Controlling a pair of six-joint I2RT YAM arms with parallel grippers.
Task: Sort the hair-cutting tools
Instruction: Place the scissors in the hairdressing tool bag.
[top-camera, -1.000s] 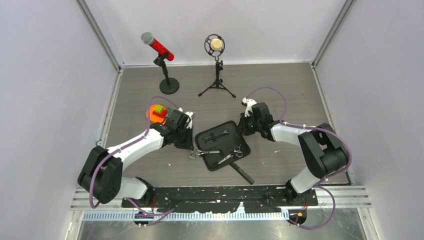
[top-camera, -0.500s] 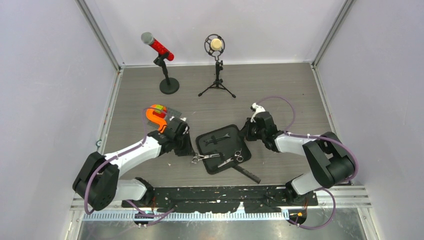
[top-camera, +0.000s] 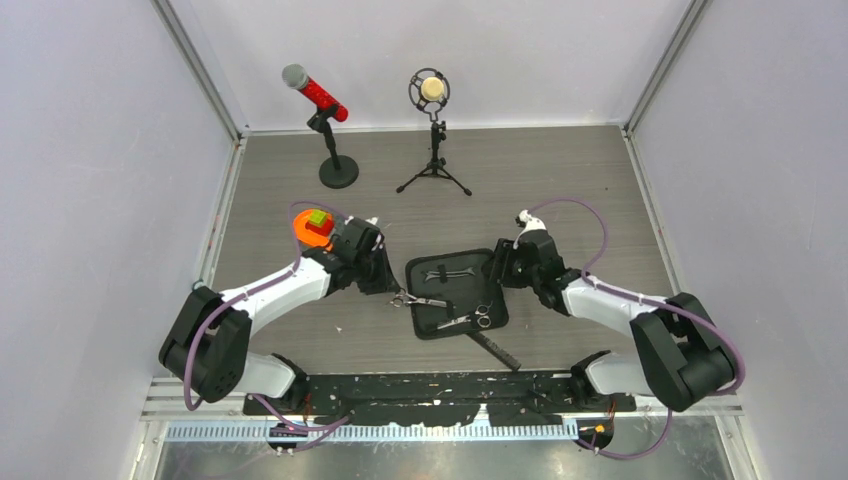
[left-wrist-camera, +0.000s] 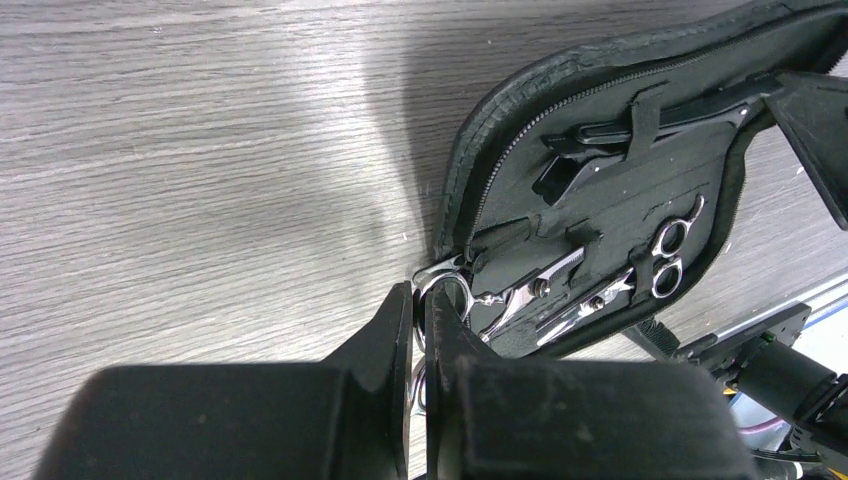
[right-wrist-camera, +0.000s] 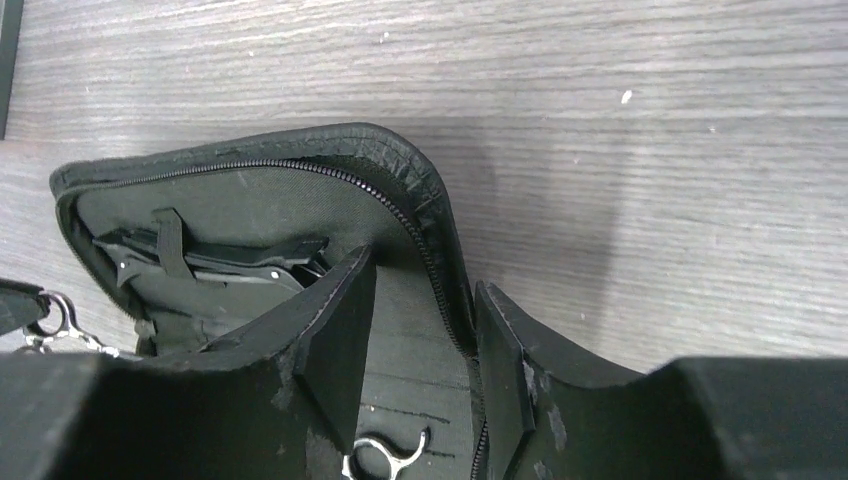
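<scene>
The slim silver scissors (left-wrist-camera: 520, 293) lie across the left edge of the flat black zip case (right-wrist-camera: 390, 150), mid-tabletop, with their ring handle pinched in your left gripper's (left-wrist-camera: 418, 300) closed jaws. Your right gripper (right-wrist-camera: 425, 300) has just let go, and its jaws now stand apart astride the case's right rim. The case is probably unanchored, so tucking the scissors in may slide it.

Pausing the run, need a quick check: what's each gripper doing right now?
Left gripper: closed, pinching the ring handle of one pair of scissors.
Right gripper: open, one jaw either side of the zip case rim.
</scene>
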